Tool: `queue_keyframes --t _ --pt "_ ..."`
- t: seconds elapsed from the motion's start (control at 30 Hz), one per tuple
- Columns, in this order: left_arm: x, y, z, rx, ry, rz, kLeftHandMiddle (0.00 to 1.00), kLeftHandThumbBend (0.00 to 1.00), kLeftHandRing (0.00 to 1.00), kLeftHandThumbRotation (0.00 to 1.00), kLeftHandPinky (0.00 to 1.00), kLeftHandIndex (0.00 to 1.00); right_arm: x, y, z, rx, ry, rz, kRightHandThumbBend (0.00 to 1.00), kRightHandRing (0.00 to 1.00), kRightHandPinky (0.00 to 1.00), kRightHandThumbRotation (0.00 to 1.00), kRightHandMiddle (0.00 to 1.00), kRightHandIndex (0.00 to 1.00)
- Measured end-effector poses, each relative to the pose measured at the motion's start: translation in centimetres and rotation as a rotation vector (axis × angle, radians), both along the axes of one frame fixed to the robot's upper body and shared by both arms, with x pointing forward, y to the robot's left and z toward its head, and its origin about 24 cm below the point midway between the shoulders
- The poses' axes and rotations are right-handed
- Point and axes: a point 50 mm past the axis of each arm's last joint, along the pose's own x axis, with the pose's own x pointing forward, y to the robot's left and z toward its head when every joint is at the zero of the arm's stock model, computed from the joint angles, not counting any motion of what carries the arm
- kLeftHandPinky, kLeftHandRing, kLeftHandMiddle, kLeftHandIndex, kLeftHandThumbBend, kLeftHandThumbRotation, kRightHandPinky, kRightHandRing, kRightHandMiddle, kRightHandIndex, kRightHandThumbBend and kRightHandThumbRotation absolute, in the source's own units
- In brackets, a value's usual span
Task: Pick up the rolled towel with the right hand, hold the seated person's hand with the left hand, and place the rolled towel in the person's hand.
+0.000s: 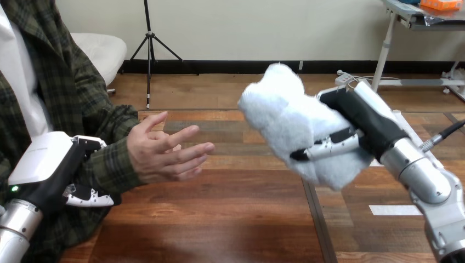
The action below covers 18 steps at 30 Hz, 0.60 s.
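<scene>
Over the wooden table [219, 219], the right hand [362, 118] clamps the rolled towel [285, 115], well apart from the person's hand [159, 156]; the left hand [49, 164] grips the person's forearm [107, 164]. Letting go short of the palm could drop the towel.

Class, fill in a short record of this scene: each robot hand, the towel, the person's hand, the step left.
left hand: curled round the person's sleeved forearm
right hand: curled round the rolled towel, raised over the table
person's hand: open, fingers pointing toward the towel, apart from it
step left: towel not yet in the person's hand
</scene>
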Motion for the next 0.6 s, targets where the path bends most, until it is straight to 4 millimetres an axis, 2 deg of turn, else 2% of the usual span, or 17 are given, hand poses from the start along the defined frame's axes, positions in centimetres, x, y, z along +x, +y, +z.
queue_keyframes --t 0.6 --pt "0.2 -1.1 0.0 -0.055 -0.003 -0.028 0.42 0.89 0.33 0.0 0.27 0.46 0.0 1.0 -2.5 -0.025 0.081 0.021 0.7 0.1 0.06 0.0 0.15 0.13"
